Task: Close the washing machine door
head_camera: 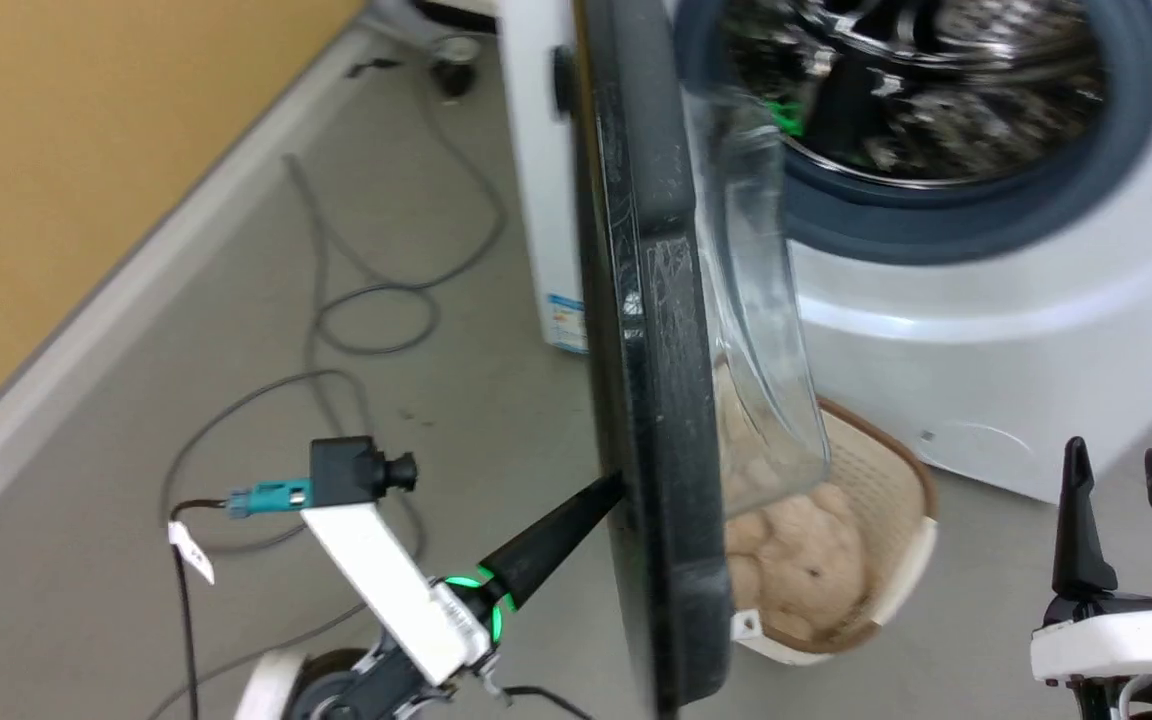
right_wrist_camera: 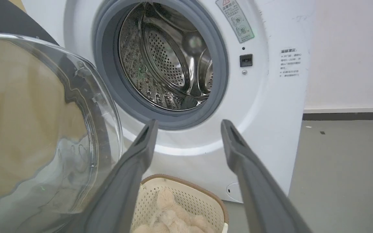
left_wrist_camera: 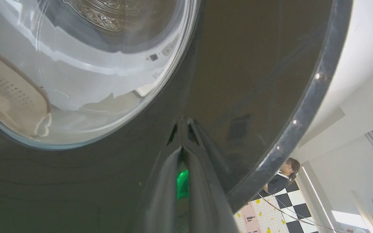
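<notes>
The washing machine door [head_camera: 651,330] stands wide open, swung out from the white washing machine [head_camera: 986,330] and seen almost edge-on in the head view, its clear glass bowl [head_camera: 756,330] bulging toward the drum side. The left hand [head_camera: 608,490] has its two fingers pressed together into one dark point, and that point touches the door's glossy black outer face low down, near the rim. In the left wrist view the hand [left_wrist_camera: 182,122] meets its own reflection on the black surface (a green light glows between the fingers).

The right hand [head_camera: 1116,452] hangs in front of the machine with its fingers spread and nothing between them. It is well apart from the door. Past it, the right wrist view shows the steel drum [right_wrist_camera: 167,61] and the grey gasket [right_wrist_camera: 219,81] uncovered.

A cream basket [head_camera: 896,490] of beige fluffy fabric sits on the floor [head_camera: 416,400] just below the machine's front. Grey cables [head_camera: 376,290] loop across the floor by the yellow wall [head_camera: 86,150].
</notes>
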